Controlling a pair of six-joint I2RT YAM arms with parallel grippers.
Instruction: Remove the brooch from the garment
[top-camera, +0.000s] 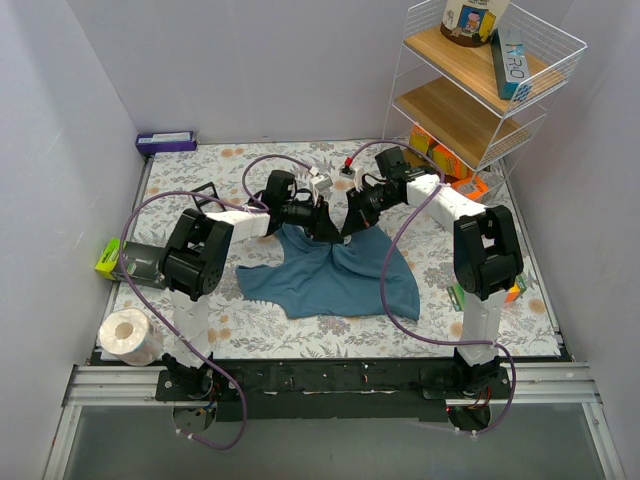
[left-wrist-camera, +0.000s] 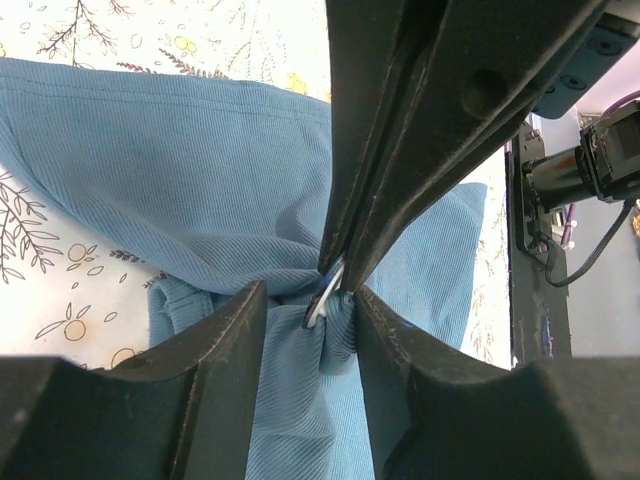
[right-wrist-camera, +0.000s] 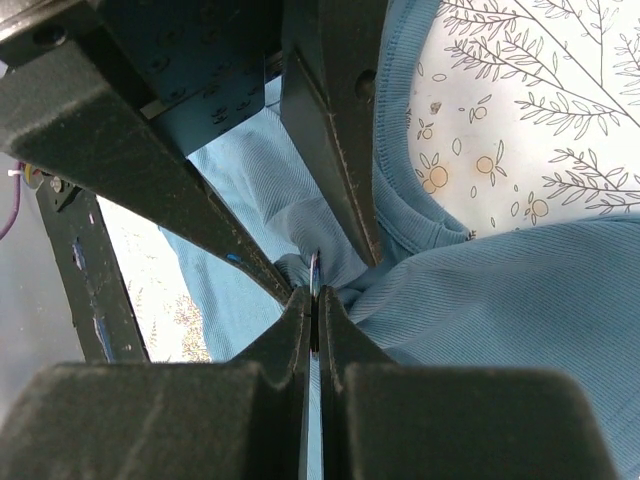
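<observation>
The teal garment lies crumpled on the flowered table cover, pulled up into a peak where both grippers meet. My right gripper is shut on the brooch, a thin whitish disc seen edge-on at that peak. In the left wrist view the brooch pokes out below the right gripper's closed tips. My left gripper stands open. A raised fold of the garment sits between its jaws and touches the right-hand finger.
A wire shelf with boxes stands at the back right, with orange packets at its foot. A purple box lies at the back left. A green box and a paper roll sit at the left edge.
</observation>
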